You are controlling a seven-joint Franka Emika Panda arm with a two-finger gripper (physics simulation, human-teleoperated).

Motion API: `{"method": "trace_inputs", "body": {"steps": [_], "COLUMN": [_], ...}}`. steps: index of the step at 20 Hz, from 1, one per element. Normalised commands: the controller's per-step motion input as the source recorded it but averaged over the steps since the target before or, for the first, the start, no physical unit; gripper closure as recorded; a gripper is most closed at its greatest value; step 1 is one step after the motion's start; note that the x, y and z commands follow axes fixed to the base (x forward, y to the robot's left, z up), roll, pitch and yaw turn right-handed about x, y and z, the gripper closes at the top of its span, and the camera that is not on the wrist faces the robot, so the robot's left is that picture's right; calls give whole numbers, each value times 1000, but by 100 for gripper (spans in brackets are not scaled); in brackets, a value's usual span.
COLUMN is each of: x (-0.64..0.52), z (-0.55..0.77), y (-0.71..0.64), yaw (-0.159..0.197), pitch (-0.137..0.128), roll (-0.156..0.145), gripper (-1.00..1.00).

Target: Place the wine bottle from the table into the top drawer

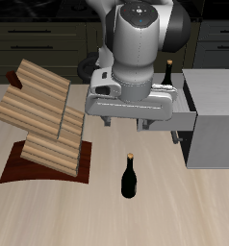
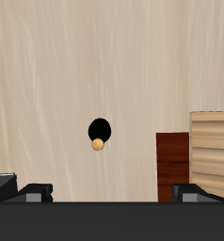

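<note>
Wine bottle (image 1: 130,177) stood upright on the bench (image 1: 49,211), out in the open, almost under me. My jaws hung spread, empty. Glass looked stiff, slick, breakable, top-heavy; I judged the body below the neck the safest hold.

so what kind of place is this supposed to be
Probably a simulated kitchen, rendered rather than real. Dark cabinet fronts run behind a light wood table. On it stand a wine bottle, a slatted wooden rack and a grey cabinet with its top drawer pulled open.
</note>
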Motion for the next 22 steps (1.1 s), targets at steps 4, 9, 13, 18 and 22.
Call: {"method": "trace_inputs", "body": {"steps": [4,9,13,18,22], "x": [3,47,75,77,15], "z": [-39,-182,-266,-186,-124], "y": [-14,15,91,-51,-44], "yaw": [-2,-32,-6,-1,-7], "pitch": [-6,-3,21,16,-3], "roll": [5,11,19,-11,4], "gripper": [-100,-100,-100,-100,-100]}}
